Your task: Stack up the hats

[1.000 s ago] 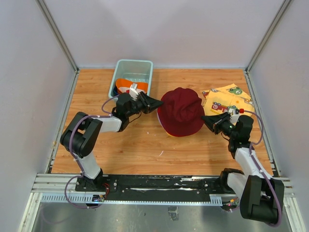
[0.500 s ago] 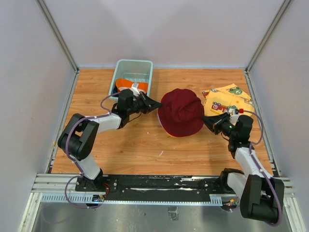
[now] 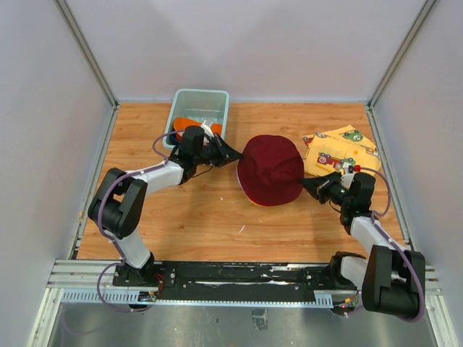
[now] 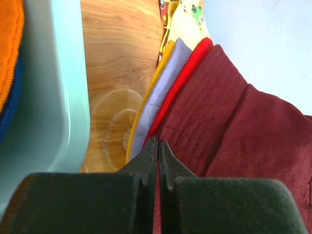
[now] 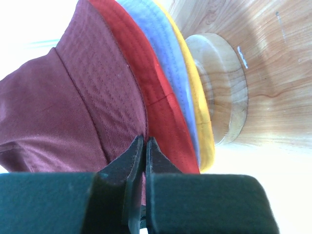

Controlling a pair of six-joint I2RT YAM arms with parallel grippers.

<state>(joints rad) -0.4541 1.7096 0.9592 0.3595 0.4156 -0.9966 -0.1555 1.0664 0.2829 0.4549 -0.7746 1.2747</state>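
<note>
A maroon hat (image 3: 270,168) sits on top of a stack in the middle of the table. In the wrist views its brim lies over a red hat (image 5: 165,109), a lavender hat (image 5: 168,58) and a yellow hat (image 5: 197,105), all on a clear stand with a round base (image 5: 222,87). My left gripper (image 3: 235,155) is shut on the maroon brim (image 4: 195,141) at the stack's left side. My right gripper (image 3: 304,183) is shut on the maroon brim (image 5: 112,92) at its right side. An orange hat (image 3: 189,124) over a navy one lies in the teal tub (image 3: 181,108).
The flat yellow cloth with red cars (image 3: 338,150) lies at the back right, close behind my right arm. The tub stands at the back, just behind my left gripper. Grey walls close the table on three sides.
Both grippers have just closed on the maroon brim. The hat has settled lower and rounder over the stack, and the left gripper has moved slightly down.
</note>
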